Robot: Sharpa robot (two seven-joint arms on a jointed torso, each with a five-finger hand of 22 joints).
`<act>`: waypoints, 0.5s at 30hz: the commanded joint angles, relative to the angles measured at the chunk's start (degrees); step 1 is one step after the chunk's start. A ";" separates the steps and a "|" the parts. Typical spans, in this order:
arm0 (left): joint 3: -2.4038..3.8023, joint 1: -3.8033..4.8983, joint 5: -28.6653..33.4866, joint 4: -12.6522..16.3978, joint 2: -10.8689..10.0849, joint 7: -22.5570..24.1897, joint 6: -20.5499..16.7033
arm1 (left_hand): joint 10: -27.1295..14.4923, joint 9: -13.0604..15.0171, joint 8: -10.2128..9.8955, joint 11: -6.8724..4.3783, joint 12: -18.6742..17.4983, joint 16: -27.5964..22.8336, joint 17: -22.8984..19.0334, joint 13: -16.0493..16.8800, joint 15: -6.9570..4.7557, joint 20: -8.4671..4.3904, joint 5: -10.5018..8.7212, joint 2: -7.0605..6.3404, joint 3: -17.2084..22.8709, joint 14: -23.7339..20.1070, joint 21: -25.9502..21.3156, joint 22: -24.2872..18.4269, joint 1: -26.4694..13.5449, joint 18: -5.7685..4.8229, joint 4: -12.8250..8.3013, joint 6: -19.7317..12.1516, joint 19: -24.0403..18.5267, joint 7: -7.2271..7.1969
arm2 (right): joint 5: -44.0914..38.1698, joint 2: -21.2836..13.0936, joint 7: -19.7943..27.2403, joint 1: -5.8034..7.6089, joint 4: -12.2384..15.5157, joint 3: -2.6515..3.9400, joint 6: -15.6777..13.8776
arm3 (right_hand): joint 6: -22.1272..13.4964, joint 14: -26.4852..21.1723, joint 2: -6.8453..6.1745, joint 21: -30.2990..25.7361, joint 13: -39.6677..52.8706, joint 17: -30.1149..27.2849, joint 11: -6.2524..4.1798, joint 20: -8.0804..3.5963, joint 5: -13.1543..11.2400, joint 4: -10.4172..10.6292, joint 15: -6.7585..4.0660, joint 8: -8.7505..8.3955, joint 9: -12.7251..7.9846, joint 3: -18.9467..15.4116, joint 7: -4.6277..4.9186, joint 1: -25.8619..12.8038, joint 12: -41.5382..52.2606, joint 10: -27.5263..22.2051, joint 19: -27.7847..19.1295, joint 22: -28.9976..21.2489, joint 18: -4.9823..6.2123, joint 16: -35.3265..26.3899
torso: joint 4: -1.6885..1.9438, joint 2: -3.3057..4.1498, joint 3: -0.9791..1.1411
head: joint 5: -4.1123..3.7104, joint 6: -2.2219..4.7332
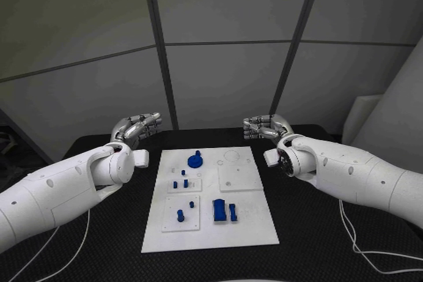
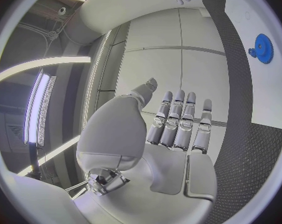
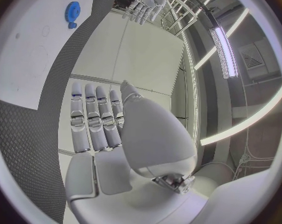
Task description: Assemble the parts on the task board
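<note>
The white task board (image 1: pixel 251 224) lies in the middle of the black table. On it are a blue gear (image 1: pixel 195 159) (image 2: pixel 261 48) (image 3: pixel 71 12) near the far end, small blue pegs (image 1: pixel 181 184) on a raised plate, a blue peg (image 1: pixel 181 215) lower left, and a blue block (image 1: pixel 219 209) with a slimmer piece (image 1: pixel 233 211) beside it. My left hand (image 1: pixel 137 128) (image 2: pixel 178 122) hovers past the board's far left corner, fingers loosely curled, holding nothing. My right hand (image 1: pixel 264 128) (image 3: pixel 97 119) is past the far right corner, also holding nothing.
A raised white plate (image 1: pixel 239 178) sits on the board's right half, with a round recess (image 1: pixel 235 155) beyond it. White cables (image 1: pixel 353 239) trail over the black table on both sides. Grey wall panels stand just behind the table.
</note>
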 commanded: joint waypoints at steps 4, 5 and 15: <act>-0.33 0.01 -0.49 1.78 -0.48 0.34 -1.42 | -21.43 -3.68 -3.79 -3.57 -4.75 -6.12 -6.39 -3.49 -3.17 -6.56 -2.80 4.93 -8.46 -18.71 -3.43 -9.42 -28.55 -2.25 1.62 -21.12 -12.45 -2.93 | 0.54 -0.98 0.66 -0.10 2.03 -0.14 -1.57 | -21.42 -23.87 -0.07 -5.00 -5.36 -5.42 -3.37 -5.02 -5.19 -5.24 -6.56 -3.56 -3.61 -1.52 -3.72 -33.94 -4.15 -24.46 -22.69 -4.59 -2.98 -3.45 | 0.25 0.19 0.11 | 0.30 0.68; -0.47 0.00 -0.60 2.43 -0.57 0.54 -2.11 | -22.69 -3.68 -3.79 -3.78 -4.75 -6.12 -6.39 -3.49 -3.37 -6.92 -2.80 4.93 -8.95 -19.80 -3.43 -9.96 -30.23 -2.25 1.62 -22.35 -13.19 -3.11 | 0.91 -1.23 1.03 -0.14 2.72 -0.19 -2.11 | -22.67 -25.27 -0.07 -5.00 -5.36 -5.73 -3.56 -5.32 -5.49 -5.56 -6.56 -3.56 -3.81 -1.52 -3.93 -35.91 -4.15 -25.89 -24.02 -4.85 -3.37 -3.45 | 0.35 0.26 0.16 | 0.45 1.03; -3.10 -0.19 -2.78 15.30 -2.36 4.35 -15.54 | -33.06 -3.68 -3.79 -8.96 -4.75 -6.12 -6.39 -3.49 -8.03 -10.13 -2.80 4.93 -13.03 -28.92 -3.43 -14.46 -44.07 -2.30 1.62 -32.58 -19.22 -7.44 | 8.37 -6.18 8.34 -0.90 16.57 -1.28 -12.90 | -32.95 -36.72 -0.07 -5.00 -5.36 -8.22 -8.40 -7.78 -7.94 -8.03 -6.56 -3.56 -8.88 -1.52 -9.29 -52.07 -4.15 -37.66 -34.92 -6.97 -5.17 -3.45 | 1.55 1.16 0.83 | 2.25 5.25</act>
